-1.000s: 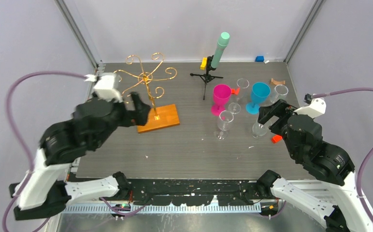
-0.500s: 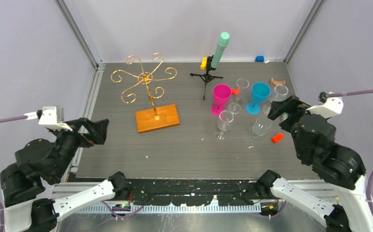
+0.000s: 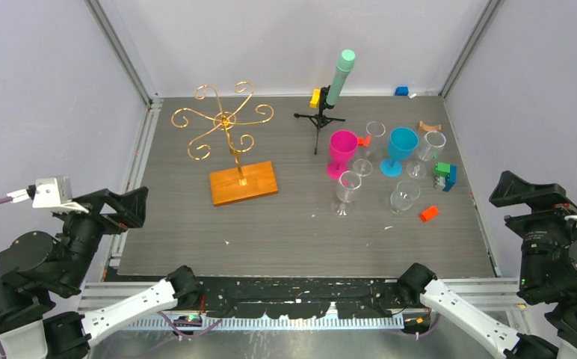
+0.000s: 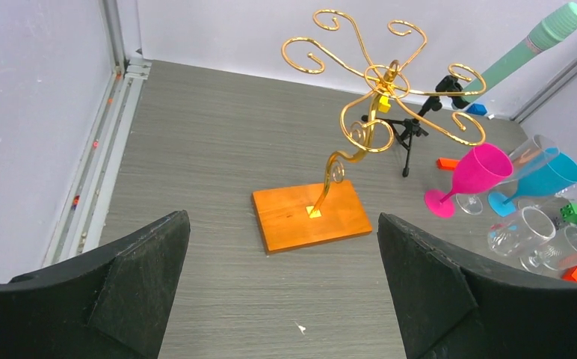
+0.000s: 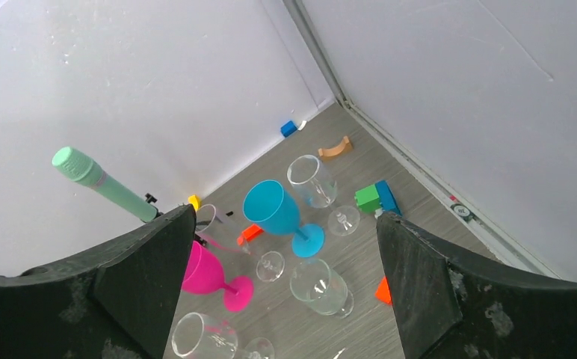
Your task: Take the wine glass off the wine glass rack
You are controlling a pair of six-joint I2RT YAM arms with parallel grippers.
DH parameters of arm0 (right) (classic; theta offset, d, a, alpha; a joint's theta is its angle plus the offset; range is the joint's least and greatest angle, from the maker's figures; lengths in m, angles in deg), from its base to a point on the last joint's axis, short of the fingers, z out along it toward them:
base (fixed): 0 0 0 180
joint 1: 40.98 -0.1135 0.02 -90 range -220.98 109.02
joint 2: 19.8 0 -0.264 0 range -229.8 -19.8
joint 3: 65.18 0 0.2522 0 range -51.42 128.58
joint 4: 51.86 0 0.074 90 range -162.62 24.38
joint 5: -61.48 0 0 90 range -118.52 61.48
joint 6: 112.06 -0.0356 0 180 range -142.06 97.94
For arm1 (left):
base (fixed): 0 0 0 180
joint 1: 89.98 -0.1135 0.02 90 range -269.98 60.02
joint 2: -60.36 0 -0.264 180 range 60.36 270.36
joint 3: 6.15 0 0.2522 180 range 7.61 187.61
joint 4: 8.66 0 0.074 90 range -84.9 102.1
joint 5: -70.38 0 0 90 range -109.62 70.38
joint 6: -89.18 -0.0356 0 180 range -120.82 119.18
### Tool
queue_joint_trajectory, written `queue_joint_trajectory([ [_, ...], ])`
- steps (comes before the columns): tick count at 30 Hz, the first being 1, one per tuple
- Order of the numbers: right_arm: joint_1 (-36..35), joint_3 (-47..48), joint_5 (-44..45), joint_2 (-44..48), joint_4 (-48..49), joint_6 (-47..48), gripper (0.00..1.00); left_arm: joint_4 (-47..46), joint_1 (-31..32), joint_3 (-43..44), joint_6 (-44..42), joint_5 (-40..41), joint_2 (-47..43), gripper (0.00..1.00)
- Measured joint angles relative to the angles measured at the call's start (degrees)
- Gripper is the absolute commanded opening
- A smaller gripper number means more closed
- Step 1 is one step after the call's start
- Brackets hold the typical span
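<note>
On the left half of the table point(image 3: 300, 239), mid-depth: wine glass rack point(image 3: 244, 184), upright, its orange-brown base point(image 4: 312, 217) flat on the grey surface and turned slightly askew to the table edges. The gold scroll arms point(image 4: 383, 75) fan out from one post.

- Wine glasses: four clear wine glasses point(image 3: 347, 187) stand on the table's right half, well apart from the rack and grouped with a pink goblet point(image 3: 343, 146) and a blue goblet point(image 3: 401, 146). Which one is the task's glass, cannot tell.
- A broad strip of bare table lies between the base and this group, and another runs along the near edge.
- Black tripod with mint-green cylinder point(image 3: 338, 78) stands behind the goblets, near the back wall.
- Small blocks lie around the glasses: green and blue point(image 3: 443, 176), orange point(image 3: 428, 213).
- Left pincer point(image 4: 282, 224): spread wide, outside the table's left edge near the front corner, facing the rack.
- Right pincer point(image 5: 285, 215): spread wide, beyond the right edge, facing the glasses
</note>
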Motion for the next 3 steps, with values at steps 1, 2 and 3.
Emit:
queue_joint_trajectory([
  [1, 0.00, 0.02, 0.28, 0.33, -0.02, 0.09, 0.96, -0.04, 0.00, -0.04, -0.15, 0.02, 0.00, 1.00],
  [2, 0.00, 0.02, 0.48, 0.46, -0.09, 0.09, 0.96, -0.04, 0.00, -0.04, -0.37, 0.11, 0.00, 1.00],
  [3, 0.00, 0.00, 0.63, 0.48, -0.13, 0.09, 0.96, -0.07, 0.00, -0.04, -0.46, 0.35, 0.00, 1.00],
])
